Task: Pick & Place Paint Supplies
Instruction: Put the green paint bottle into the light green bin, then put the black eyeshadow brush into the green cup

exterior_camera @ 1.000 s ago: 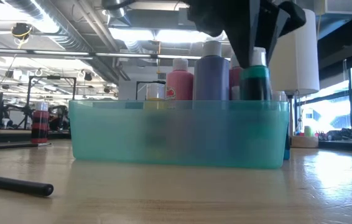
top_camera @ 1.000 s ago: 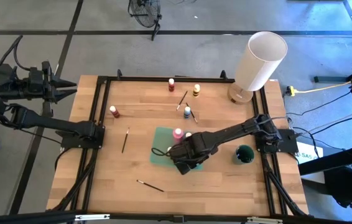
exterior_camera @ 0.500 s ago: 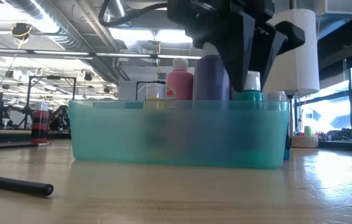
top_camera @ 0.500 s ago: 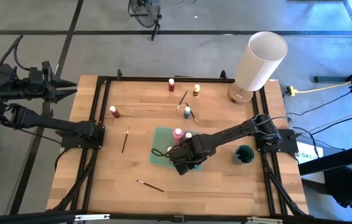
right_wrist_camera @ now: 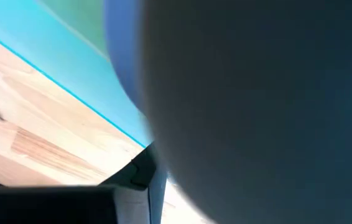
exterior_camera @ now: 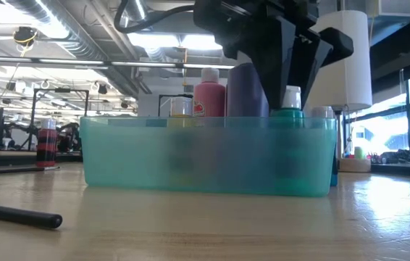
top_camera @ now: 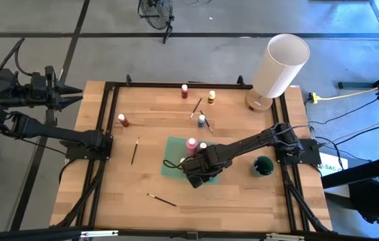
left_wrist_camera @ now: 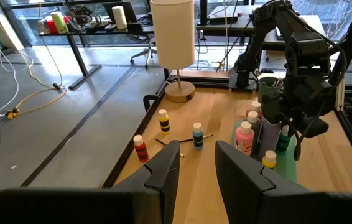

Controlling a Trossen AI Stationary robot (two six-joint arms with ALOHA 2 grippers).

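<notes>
A teal bin (top_camera: 175, 158) stands mid-table and holds a pink bottle (exterior_camera: 209, 94), a purple bottle (exterior_camera: 245, 90) and a yellow-capped one (left_wrist_camera: 268, 160). My right gripper (exterior_camera: 290, 98) hangs over the bin's right end, pointing down, shut on a green bottle (exterior_camera: 288, 113) with a white cap. Loose on the wood stand a red (top_camera: 185, 90), a yellow (top_camera: 211, 97), a blue (top_camera: 202, 121) and a dark red bottle (top_camera: 122, 120), with thin brushes (top_camera: 134, 150) lying flat among them. My left gripper (left_wrist_camera: 198, 168) waits open, raised off the table's left edge. My right gripper has the green bottle by its top, the white cap (exterior_camera: 293, 94) showing between the two dark fingers (exterior_camera: 269, 76). The fingers come from above, pointing down. The bottle stands upright, its body sunk behind the bin's wall; whether its base rests on the bin's floor I cannot tell.
A tall white cylinder (top_camera: 280, 65) on a round base stands at the far right corner. A dark green cup (top_camera: 263, 166) sits right of the bin. Another brush (top_camera: 161, 199) lies near the front edge. A black frame (top_camera: 112, 87) runs along the table's sides.
My right gripper has gone down over the bin's right end with the green bottle. The bottle, earlier standing well above the rim, now has its body behind the bin's wall, with only cap and shoulder above it.
</notes>
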